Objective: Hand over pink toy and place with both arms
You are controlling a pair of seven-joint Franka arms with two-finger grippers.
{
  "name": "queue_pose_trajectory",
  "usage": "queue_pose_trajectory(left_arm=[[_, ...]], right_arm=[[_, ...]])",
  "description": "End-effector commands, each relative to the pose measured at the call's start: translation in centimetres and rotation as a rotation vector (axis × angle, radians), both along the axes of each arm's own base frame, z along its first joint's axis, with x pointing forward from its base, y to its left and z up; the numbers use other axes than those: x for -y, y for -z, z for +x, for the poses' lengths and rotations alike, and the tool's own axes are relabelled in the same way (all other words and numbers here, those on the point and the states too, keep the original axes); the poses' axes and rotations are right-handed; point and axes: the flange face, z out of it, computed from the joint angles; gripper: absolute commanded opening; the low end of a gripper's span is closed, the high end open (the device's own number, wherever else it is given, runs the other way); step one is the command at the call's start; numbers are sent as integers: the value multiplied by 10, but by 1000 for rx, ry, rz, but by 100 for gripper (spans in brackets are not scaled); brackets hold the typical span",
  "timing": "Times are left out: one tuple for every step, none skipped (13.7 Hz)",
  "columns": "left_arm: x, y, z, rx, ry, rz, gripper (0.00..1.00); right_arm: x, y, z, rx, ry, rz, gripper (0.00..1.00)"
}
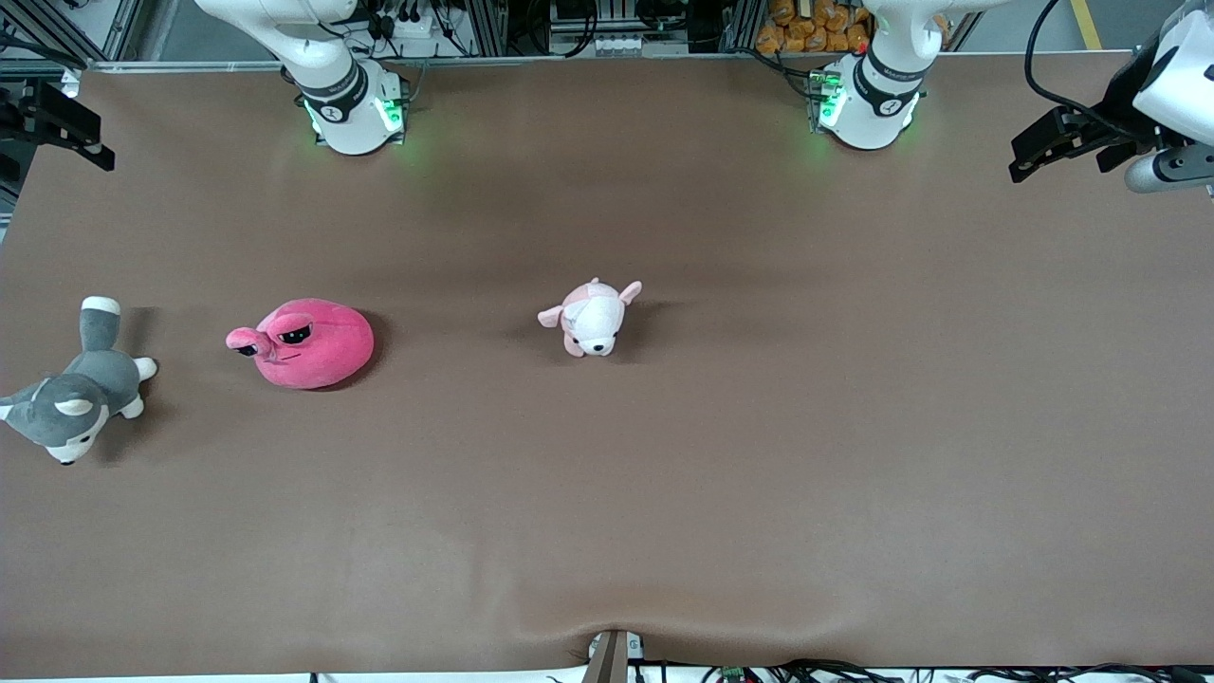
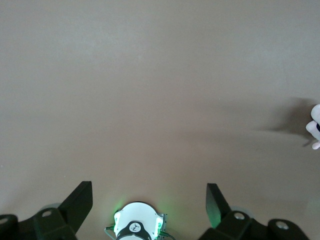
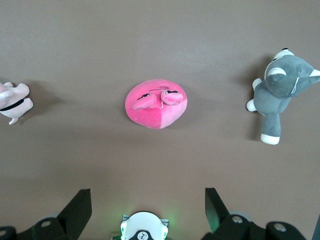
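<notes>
The hot-pink blob toy [image 1: 313, 346] lies on the brown table [image 1: 664, 493] toward the right arm's end, its dark eyes toward the husky. It also shows in the right wrist view [image 3: 156, 104]. My right gripper [image 3: 147, 197] is open and empty, held high between the right arm's base and the toy; in the front view it [image 1: 90, 142] shows at the edge. My left gripper [image 2: 150, 192] is open and empty, high over bare table near the left arm's base; in the front view it [image 1: 1034, 152] shows at the other edge.
A pale pink-and-white puppy plush [image 1: 593, 318] lies mid-table, also at the edge of both wrist views. A grey-and-white husky plush [image 1: 81, 389] lies at the right arm's end, nearer the front camera than the pink toy. Both arm bases [image 1: 351, 114] stand along the table's edge.
</notes>
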Motion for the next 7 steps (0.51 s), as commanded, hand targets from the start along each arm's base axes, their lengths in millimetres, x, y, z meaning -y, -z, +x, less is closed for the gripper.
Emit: queue_pose_trajectory(left_arm=[[-1,-11,-8,9,42,-18,100],[-1,-11,-8,9,42,-18,100],[-1,-10,-8,7,45,-20,100],[0,-11,-8,11,53,-21,100],[-1,-16,-6,22,53,-23,100],[-1,-18,-5,27,55,-24,100],[-2,-20,-5,31,54,-24,100]], right_arm=[[0,-5,-1,-1,-15,13,100],[3,-5,0,1,-9,13,100],[9,-5,-1,1,0,14,100],[10,-5,-1,1,2,14,100],[10,-5,-1,1,5,16,100],[9,-4,0,-1,3,14,100],[11,-4,0,-1,8,14,100]])
